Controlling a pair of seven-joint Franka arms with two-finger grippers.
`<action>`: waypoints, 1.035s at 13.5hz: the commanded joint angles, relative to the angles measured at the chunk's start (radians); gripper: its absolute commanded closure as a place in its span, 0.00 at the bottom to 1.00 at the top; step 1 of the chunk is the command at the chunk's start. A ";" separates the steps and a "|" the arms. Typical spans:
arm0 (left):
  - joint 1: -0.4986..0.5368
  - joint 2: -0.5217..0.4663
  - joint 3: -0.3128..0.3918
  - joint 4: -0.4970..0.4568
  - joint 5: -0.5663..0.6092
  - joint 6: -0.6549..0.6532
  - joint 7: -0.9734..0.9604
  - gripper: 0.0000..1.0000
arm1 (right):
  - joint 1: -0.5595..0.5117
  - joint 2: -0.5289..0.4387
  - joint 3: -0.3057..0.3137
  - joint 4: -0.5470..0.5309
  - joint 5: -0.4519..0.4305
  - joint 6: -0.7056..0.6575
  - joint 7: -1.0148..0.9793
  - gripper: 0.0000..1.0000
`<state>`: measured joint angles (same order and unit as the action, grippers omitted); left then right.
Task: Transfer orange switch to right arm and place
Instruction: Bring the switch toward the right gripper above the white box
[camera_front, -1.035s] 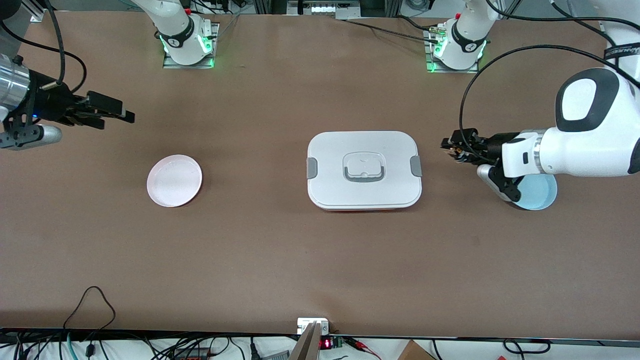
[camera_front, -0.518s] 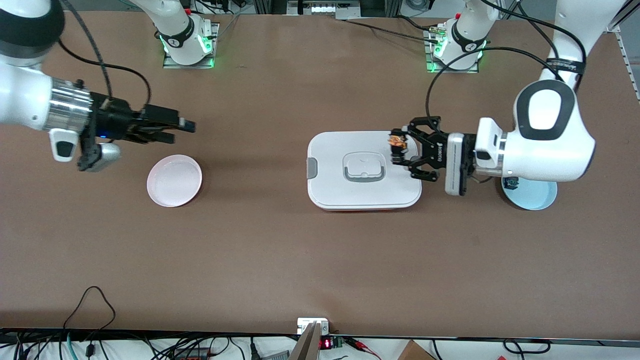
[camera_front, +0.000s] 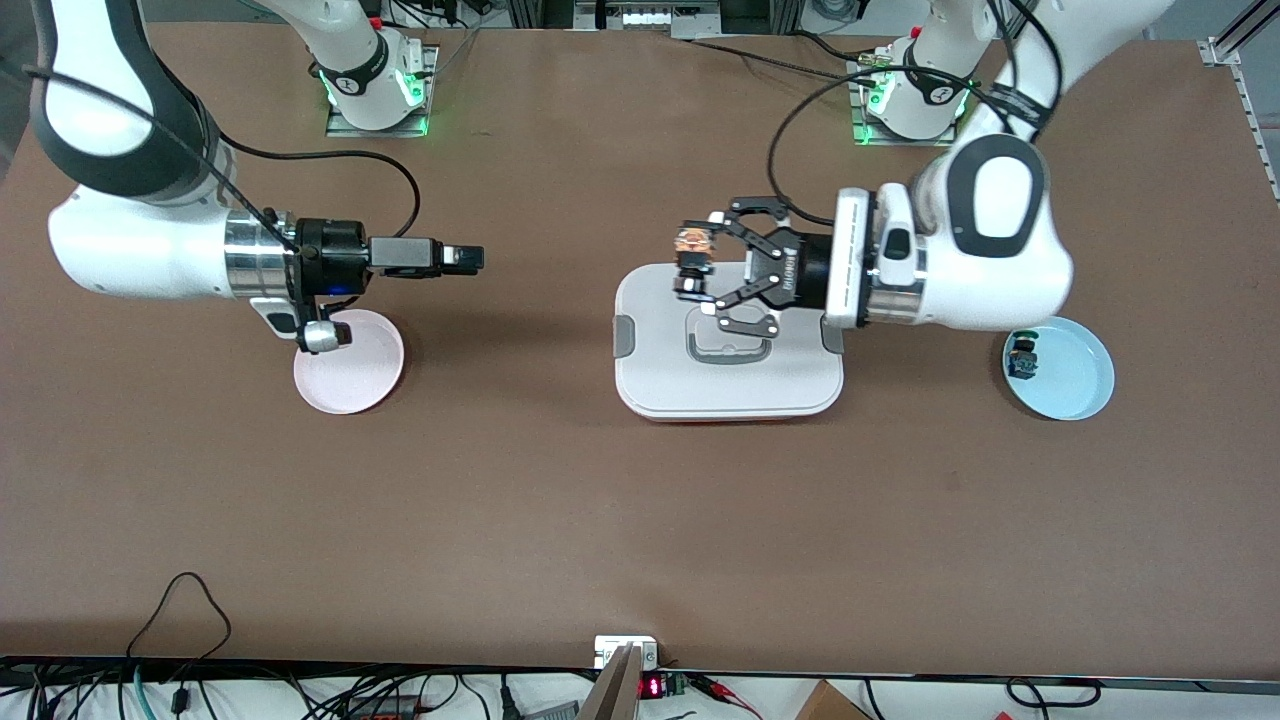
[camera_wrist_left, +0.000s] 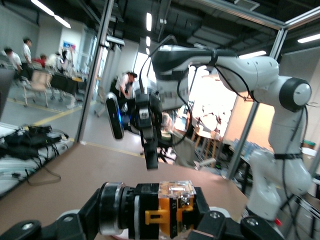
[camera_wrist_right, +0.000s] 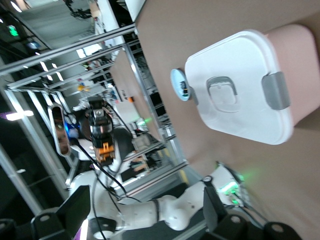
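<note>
White lidded container (camera_front: 728, 340) sits mid-table; over its edge farther from the front camera the left gripper (camera_front: 697, 268) pinches the orange switch (camera_front: 691, 243) in closed fingers, held sideways in the air. Right gripper (camera_front: 462, 258) hangs over bare table near the pink plate (camera_front: 349, 361), well apart, fingers are fully open and empty. Risk: right gripper arrives misaligned, knocks the tiny switch loose, or left lets go early and it drops onto the lid.
</note>
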<state>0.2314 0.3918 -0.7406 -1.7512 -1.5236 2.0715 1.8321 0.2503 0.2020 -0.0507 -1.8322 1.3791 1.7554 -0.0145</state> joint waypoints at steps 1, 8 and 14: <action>-0.058 0.006 -0.011 -0.010 -0.177 0.084 0.182 0.83 | 0.032 -0.003 -0.001 -0.016 0.145 0.004 -0.002 0.00; -0.165 0.039 -0.013 0.004 -0.345 0.220 0.325 0.83 | 0.144 0.039 -0.001 -0.007 0.232 0.003 -0.097 0.00; -0.165 0.039 -0.013 0.005 -0.345 0.222 0.326 0.83 | 0.153 0.086 -0.001 -0.006 0.351 -0.046 -0.206 0.00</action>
<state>0.0712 0.4210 -0.7478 -1.7628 -1.8330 2.2801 2.1189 0.3998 0.2791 -0.0484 -1.8391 1.6800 1.7396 -0.1816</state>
